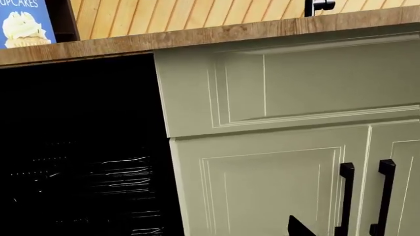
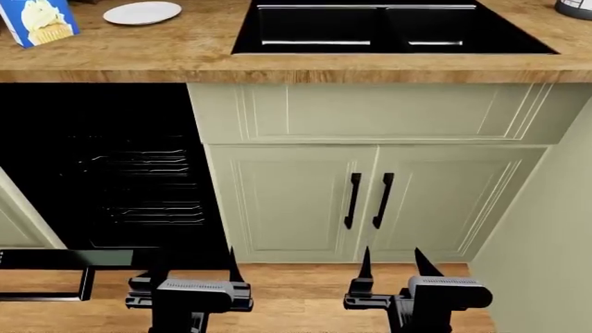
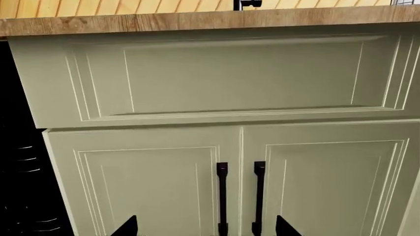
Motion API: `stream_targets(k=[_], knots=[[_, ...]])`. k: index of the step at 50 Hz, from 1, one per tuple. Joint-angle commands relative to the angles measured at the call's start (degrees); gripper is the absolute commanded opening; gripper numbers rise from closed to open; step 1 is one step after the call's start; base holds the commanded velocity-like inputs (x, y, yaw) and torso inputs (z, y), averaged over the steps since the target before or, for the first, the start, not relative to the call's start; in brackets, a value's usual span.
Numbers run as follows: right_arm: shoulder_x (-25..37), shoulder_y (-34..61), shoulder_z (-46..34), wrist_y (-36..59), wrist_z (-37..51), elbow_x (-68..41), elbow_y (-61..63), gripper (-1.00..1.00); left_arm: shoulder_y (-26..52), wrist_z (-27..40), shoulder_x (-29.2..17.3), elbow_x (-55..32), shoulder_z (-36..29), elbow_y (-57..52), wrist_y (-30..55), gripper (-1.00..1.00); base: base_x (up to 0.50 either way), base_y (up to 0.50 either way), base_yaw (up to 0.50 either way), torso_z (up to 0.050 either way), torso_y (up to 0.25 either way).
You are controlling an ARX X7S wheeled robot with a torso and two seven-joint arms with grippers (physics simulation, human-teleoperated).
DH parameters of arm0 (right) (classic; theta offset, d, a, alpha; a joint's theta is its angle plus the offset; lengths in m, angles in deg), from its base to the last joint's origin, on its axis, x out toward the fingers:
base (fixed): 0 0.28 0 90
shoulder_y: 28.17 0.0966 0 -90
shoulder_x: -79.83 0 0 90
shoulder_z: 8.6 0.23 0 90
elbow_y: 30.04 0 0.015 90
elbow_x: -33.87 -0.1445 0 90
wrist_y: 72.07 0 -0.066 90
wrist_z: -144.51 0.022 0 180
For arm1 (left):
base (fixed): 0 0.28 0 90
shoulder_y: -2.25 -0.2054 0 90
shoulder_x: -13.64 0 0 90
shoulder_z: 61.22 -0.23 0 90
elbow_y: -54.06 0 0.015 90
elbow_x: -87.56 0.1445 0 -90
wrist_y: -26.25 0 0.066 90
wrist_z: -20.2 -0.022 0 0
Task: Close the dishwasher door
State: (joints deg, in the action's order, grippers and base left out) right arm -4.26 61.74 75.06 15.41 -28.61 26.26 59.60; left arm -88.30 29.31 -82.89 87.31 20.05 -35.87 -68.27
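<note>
The dishwasher door is a black panel tilted partway open at the lower left of the head view, with its thin bar handle towards me. Above it gapes the dark dishwasher cavity with wire racks, which also shows in the left wrist view. My left gripper hovers low, just right of the door's end, and is open with nothing in it. One of its fingertips shows in front of a green cabinet door. My right gripper is open and empty, facing the pale green double doors.
Two pale green cabinet doors with vertical black handles stand under a false drawer front. A wooden countertop carries a black sink, a white plate and a cupcake box. A pale green side panel rises at right.
</note>
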Motion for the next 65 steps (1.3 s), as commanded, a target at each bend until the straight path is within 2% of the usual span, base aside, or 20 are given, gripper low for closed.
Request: stream_targets(k=[1,65], knots=[[0.62,0.09,-0.73,-0.11,0.87,-0.56,-0.05,1.00,-0.06,0.61,-0.66,-0.42,-0.81,-0.24,-0.07,1.00,0.00,0.00,0.00,-0.050,-0.006],[2.84,-0.07,-3.57,-2.10,5.15,-1.51,-0.17,1.00,-0.11,2.47,-3.09,-3.55,-3.37,-0.34,-1.92,1.00,0.00,0.00,0.00,-0.050,0.000]])
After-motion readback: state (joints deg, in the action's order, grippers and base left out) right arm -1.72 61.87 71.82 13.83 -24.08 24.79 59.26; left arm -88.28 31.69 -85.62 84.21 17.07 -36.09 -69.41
